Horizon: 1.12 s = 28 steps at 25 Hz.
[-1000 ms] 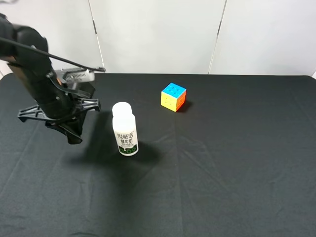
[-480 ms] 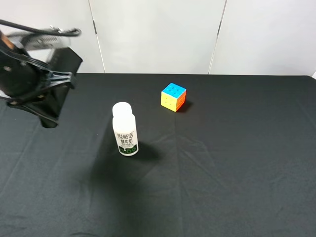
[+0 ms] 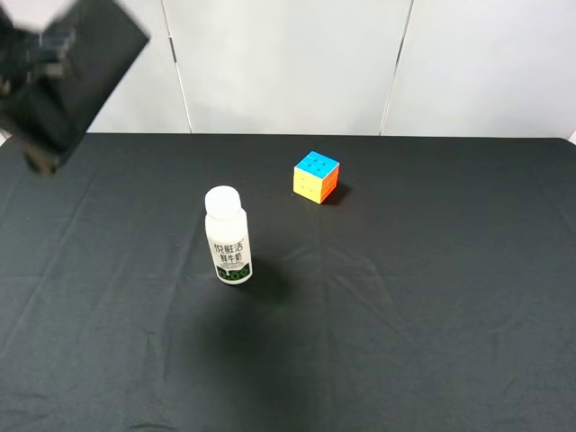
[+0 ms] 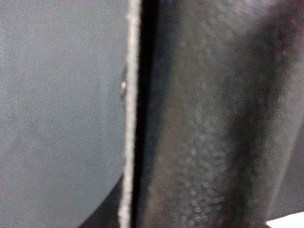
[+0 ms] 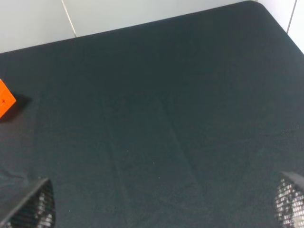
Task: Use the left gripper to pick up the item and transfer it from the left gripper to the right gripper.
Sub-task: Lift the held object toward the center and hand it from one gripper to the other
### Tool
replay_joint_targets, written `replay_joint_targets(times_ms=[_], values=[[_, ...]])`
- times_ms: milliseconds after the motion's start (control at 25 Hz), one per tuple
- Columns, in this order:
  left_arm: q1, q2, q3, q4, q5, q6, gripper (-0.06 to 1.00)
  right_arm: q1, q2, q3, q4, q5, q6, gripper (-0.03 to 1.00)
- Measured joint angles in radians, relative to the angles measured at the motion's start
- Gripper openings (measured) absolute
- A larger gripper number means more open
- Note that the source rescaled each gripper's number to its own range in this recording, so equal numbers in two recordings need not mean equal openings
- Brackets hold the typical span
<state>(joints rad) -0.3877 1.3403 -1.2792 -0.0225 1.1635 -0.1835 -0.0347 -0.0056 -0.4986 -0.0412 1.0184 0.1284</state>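
Note:
The item, a long matte black soft case [image 3: 81, 81], hangs tilted in the air at the far top left of the exterior high view, blurred by motion. My left gripper [image 3: 31, 54] is shut on it, mostly out of frame there. In the left wrist view the case's pebbled black surface [image 4: 204, 123] fills the picture with its seam edge [image 4: 129, 118], and the fingers are hidden. My right gripper [image 5: 159, 204] is open and empty above the black cloth, with only its mesh fingertips [image 5: 31, 209] showing. It is out of the exterior high view.
A white bottle with a green label [image 3: 227, 236] stands upright left of the table's middle. A small multicoloured cube [image 3: 316, 176] sits behind it to the right; its orange corner [image 5: 4, 102] shows in the right wrist view. Black cloth [image 3: 414, 297] covers the table.
My left gripper has risen with the case from just above the cloth beside the bottle up and to the left, to the top left corner. The bottle and cube have not moved.

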Motion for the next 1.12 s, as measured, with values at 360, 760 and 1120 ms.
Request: replay_joint_targets(times_ms=[360, 760, 1120], values=[[0.000, 0.141, -0.136, -0.139, 0.000, 0.115, 0.02, 0.000, 0.000, 0.000, 0.000, 0.000, 0.000, 1.00], [-0.074, 0.206, -0.169, -0.143, 0.000, 0.299, 0.01, 0.000, 0.000, 0.000, 0.000, 0.000, 0.000, 1.00], [-0.285, 0.288, -0.169, -0.011, -0.001, 0.503, 0.01, 0.000, 0.000, 0.000, 0.001, -0.001, 0.000, 1.00]])
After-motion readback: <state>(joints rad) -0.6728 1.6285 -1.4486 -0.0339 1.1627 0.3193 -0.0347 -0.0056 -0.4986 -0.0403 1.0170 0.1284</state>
